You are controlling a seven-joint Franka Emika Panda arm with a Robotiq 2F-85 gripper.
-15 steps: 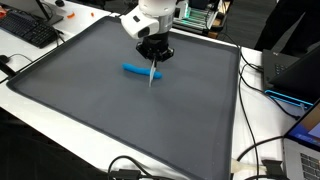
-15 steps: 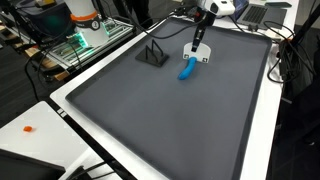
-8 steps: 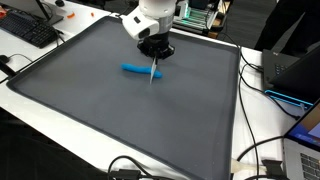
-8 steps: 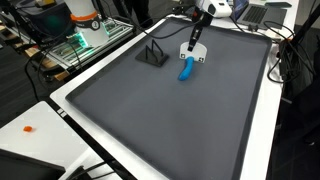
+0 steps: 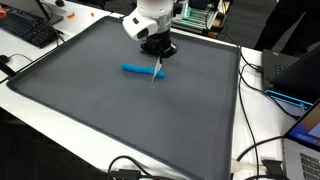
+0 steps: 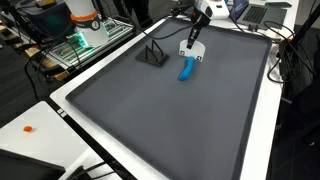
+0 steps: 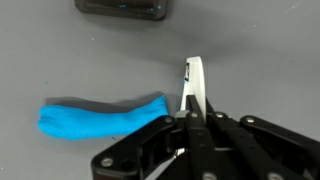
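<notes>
Gripper [image 5: 158, 57] sits in the upper middle of the frame, above the grey mat [image 5: 120, 120]; its jaws are drawn in almost fully, pinched on a flat, wide white scraper [image 5: 155, 72] that hangs down from between them; in the wrist view the scraper [image 7: 194, 80] pokes straight up out of the gripper [image 7: 193, 116] just right of centre, edge-on and narrow-looking, only its free end showing.

Right beside it, a blue piece [image 7: 100, 117] lies lengthwise across the lower left of the wrist view; its right end comes just beside the scraper, and I cannot tell whether the two touch; in an exterior view the blue piece [image 6: 185, 70] lies flat on the mat directly below the scraper [image 6: 192, 48]. Whether the scraper's tip reaches the mat is not clear from any view.

A black stand [image 6: 152, 56] waits to the left of the gripper [image 6: 195, 31], well apart from it; the same dark shape [image 7: 122, 8] runs along the top edge of the wrist view.

My read on the scraper: light, stiff, smooth and thin, so likely to swivel or slip in a pinch; the hold is at its upper end, which leaves a long free length; a hold nearer the middle would steady it.
</notes>
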